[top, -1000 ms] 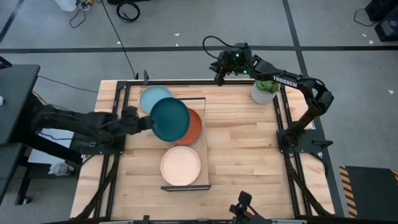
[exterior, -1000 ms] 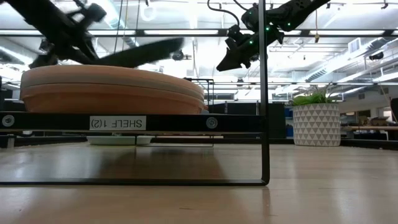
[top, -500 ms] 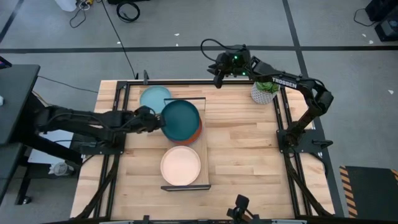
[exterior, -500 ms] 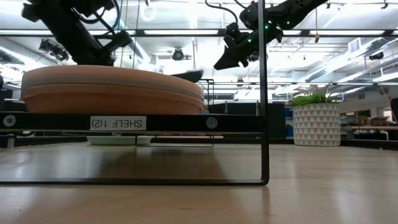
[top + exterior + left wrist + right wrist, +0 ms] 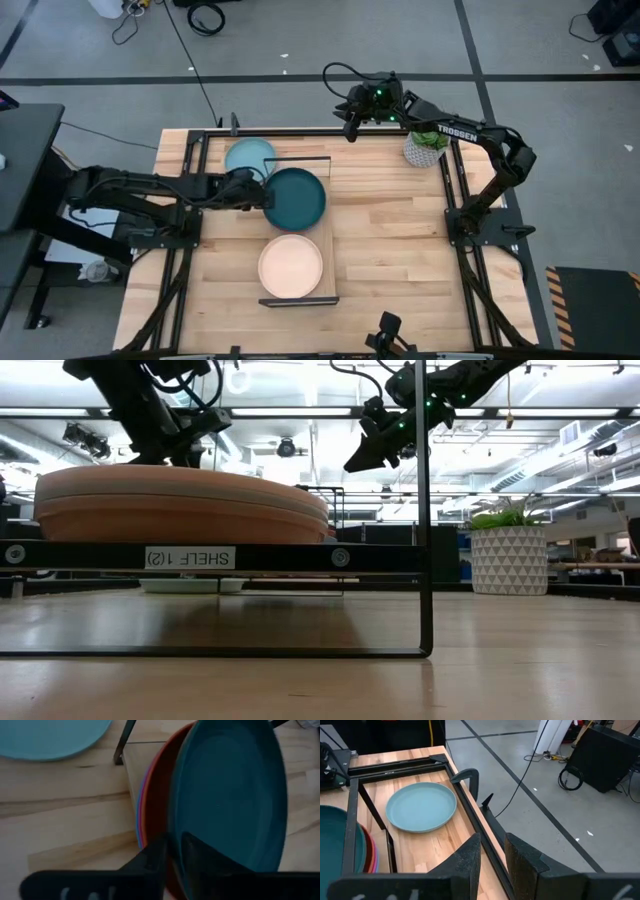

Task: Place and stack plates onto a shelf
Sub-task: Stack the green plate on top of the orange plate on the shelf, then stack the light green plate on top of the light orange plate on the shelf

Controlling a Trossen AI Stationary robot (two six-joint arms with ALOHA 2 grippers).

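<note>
The dark teal plate (image 5: 296, 196) lies over the orange plate (image 5: 159, 795) on the far stack of the shelf (image 5: 329, 240); magenta and blue rims (image 5: 141, 815) show beneath. My left gripper (image 5: 262, 190) is opening at the teal plate's left rim. The peach plate (image 5: 291, 265) tops the near stack (image 5: 180, 500) on the shelf. The light blue plate (image 5: 249, 158) rests flat on the table, left of the shelf's far end. My right gripper (image 5: 352, 125) hovers open above the table's far edge, touching nothing. My left gripper has the teal plate's rim (image 5: 176, 837) on its left side loosely between the two fingers, one finger (image 5: 202, 860) on the inner face and one below the rim. The fingers come steeply down from the table's left. The plate sits almost flat on the orange plate.
A potted plant (image 5: 425, 148) stands at the table's far right. The shelf's black wire frame (image 5: 424, 510) rises around the board, with a post (image 5: 123, 745) beside the far stack. Bare tabletop (image 5: 390, 230) lies right of the shelf.
My left gripper moved toward the table's right and down, carrying the teal plate. The plate was tilted and raised between the light blue plate and the shelf; now it is level and lowered onto the orange plate, covering it.
</note>
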